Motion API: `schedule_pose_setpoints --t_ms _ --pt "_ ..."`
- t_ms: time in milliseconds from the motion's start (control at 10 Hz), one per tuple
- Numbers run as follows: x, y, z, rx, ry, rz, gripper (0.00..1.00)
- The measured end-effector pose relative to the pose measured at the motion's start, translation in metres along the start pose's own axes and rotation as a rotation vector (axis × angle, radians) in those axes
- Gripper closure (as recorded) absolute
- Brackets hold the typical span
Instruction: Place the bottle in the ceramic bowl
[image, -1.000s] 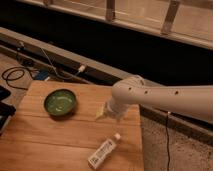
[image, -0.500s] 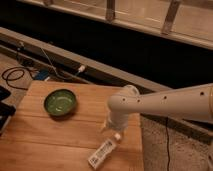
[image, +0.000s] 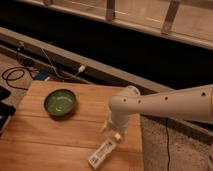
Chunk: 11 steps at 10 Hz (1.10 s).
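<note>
The bottle (image: 103, 151) lies on its side near the front right of the wooden table (image: 50, 142), with its white cap pointing up and to the right. The green ceramic bowl (image: 60, 102) sits at the table's back left, with nothing in it. My white arm reaches in from the right. Its gripper (image: 112, 128) points down just above the bottle's cap end. The fingers are open with nothing held between them. The bowl is well to the left of the gripper.
Black cables (image: 17, 75) and a blue plug lie on the floor beyond the table's left corner. A dark object (image: 4, 114) pokes in at the left edge. A speckled grey surface (image: 172, 150) lies to the right of the table. Behind it runs a long ledge.
The arm has swung forward and down, and the gripper has moved from the table's middle right to just over the bottle's cap end. Bottle and bowl have stayed put.
</note>
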Motion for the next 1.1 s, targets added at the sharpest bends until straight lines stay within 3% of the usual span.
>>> schedule_pose_setpoints --t_ms 500,900,1100 --pt "-0.009 -0.028 0.054 0.060 0.107 0.114 0.35" --pt "-0.007 -0.036 0.080 0.028 0.189 0.166 0.35" --pt "-0.005 -0.029 0.083 0.009 0.197 0.150 0.42"
